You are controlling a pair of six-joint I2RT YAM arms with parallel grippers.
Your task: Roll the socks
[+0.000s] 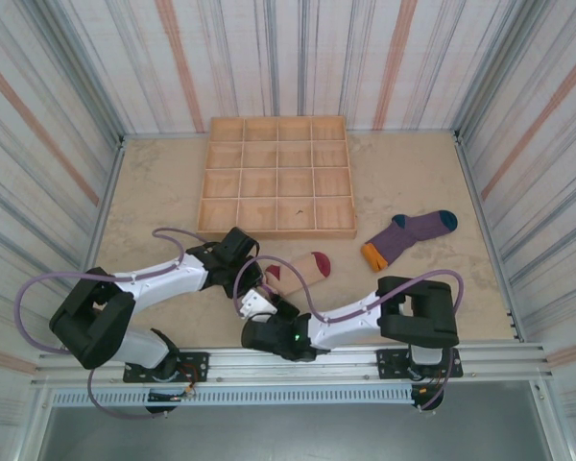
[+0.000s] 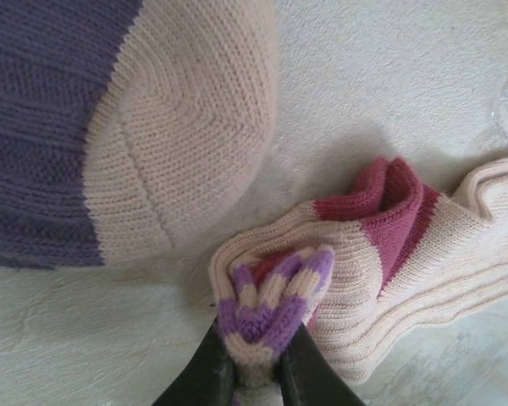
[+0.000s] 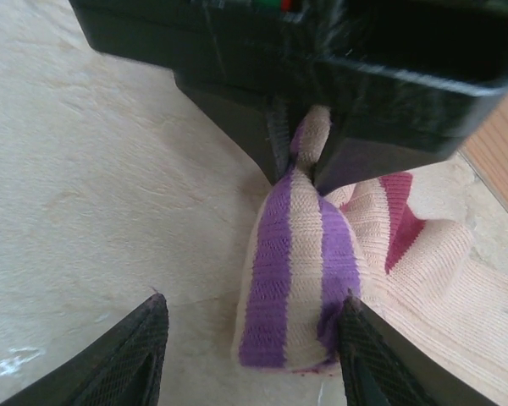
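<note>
Left fingers: narrowed hard on the striped cuff of the cream sock, pulling that end up into a peak off the desk.
Right fingers: standing wide, one on each side of the same cuff. The one nearer the sock's body is touching or almost touching the knit, and nothing is gripped.
Cream sock: just in front of the wooden tray, with its maroon toe lying out towards the tray's right half and its cuff end bunched between the two arms.
Purple sock: teal toe and orange cuff, flat in front of the tray's right corner, well apart from both arms.
Dark purple sock: its tan toe lies just beside the pinched cuff. Where it sits relative to the tray cannot be told.
Stage: the cuff looks gathered, but no turn of the roll is made yet.
Risk: the pinch takes little fabric, so a tug from the right fingers could pull the cuff free. They hover so near the left fingers that closing could catch metal instead of knit. The tan toe is close enough to be dragged into the roll.
Views: the overhead camera gives the layout around the tray, but the arms cover the cuff. The left wrist camera shows the pinch and the neighbouring toe. The right wrist camera shows the gap either side of the cuff.
</note>
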